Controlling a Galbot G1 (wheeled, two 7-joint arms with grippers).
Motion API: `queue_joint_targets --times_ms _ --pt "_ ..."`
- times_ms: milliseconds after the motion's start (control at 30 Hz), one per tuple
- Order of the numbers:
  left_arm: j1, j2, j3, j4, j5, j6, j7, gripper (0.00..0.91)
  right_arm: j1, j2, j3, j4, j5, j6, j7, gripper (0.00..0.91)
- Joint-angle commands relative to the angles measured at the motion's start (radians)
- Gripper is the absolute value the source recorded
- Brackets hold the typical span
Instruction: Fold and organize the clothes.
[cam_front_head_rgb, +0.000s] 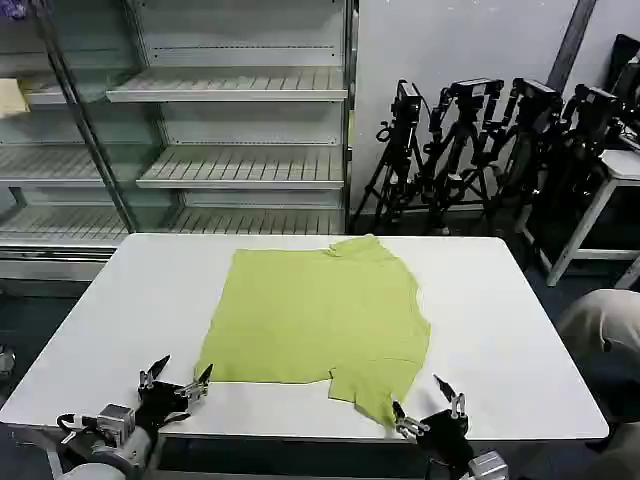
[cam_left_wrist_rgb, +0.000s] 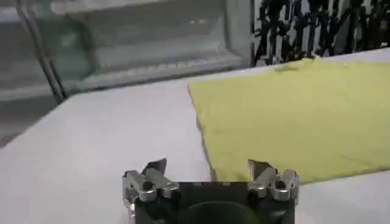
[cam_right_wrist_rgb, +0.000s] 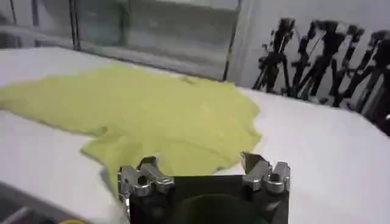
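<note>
The clothes are one lime T-shirt (cam_front_head_rgb: 320, 312) lying flat on the white table (cam_front_head_rgb: 140, 290), unfolded, with a sleeve reaching the front edge at the right. My left gripper (cam_front_head_rgb: 176, 380) is open at the front edge, just at the shirt's near left corner (cam_left_wrist_rgb: 219, 164). Over the front edge by the sleeve tip (cam_right_wrist_rgb: 152, 155), my right gripper (cam_front_head_rgb: 425, 402) also stands open. In the wrist views each gripper (cam_left_wrist_rgb: 208, 167) (cam_right_wrist_rgb: 196, 163) has its fingers spread with nothing between them.
Bare table surface lies left and right of the shirt. Metal shelving (cam_front_head_rgb: 240, 130) stands behind the table. Black tripods (cam_front_head_rgb: 470, 140) cluster at the back right beside a white side table (cam_front_head_rgb: 620, 170). A person's knee (cam_front_head_rgb: 605, 320) shows at the right edge.
</note>
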Motion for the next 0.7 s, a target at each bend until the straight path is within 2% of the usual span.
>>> queue_joint_targets --times_ms 33,267,300,333,367,400,433,700 --pt "0.018 -0.008 -0.015 -0.007 -0.107 0.145 -0.010 0.907 -0.050 -0.016 -0.015 0.028 0.020 -0.060 0.012 0.907" --pt "-0.006 -0.013 -0.013 0.005 -0.109 0.144 -0.011 0.907 -0.034 -0.010 -0.042 0.017 0.047 -0.068 0.042 0.907" --pt "-0.006 -0.013 -0.013 0.004 -0.109 0.145 -0.011 0.907 -0.026 -0.009 -0.048 0.016 0.047 -0.067 0.043 0.685" --pt "-0.007 -0.013 -0.013 0.004 -0.109 0.144 -0.011 0.907 -0.022 -0.009 -0.050 0.016 0.047 -0.067 0.043 0.030" --pt "-0.008 -0.013 -0.013 0.004 -0.108 0.144 -0.011 0.907 -0.014 -0.007 -0.054 0.015 0.048 -0.070 0.044 0.000" --pt "-0.008 -0.013 -0.013 0.005 -0.108 0.144 -0.011 0.222 -0.009 -0.007 -0.057 0.014 0.048 -0.072 0.044 0.000" --pt "-0.009 -0.014 -0.013 0.005 -0.106 0.144 -0.012 0.020 -0.004 -0.006 -0.063 0.012 0.048 -0.075 0.046 0.000" --pt "-0.001 -0.014 -0.011 0.013 -0.102 0.145 0.008 0.010 0.013 -0.010 -0.074 0.021 0.087 -0.104 0.044 0.000"
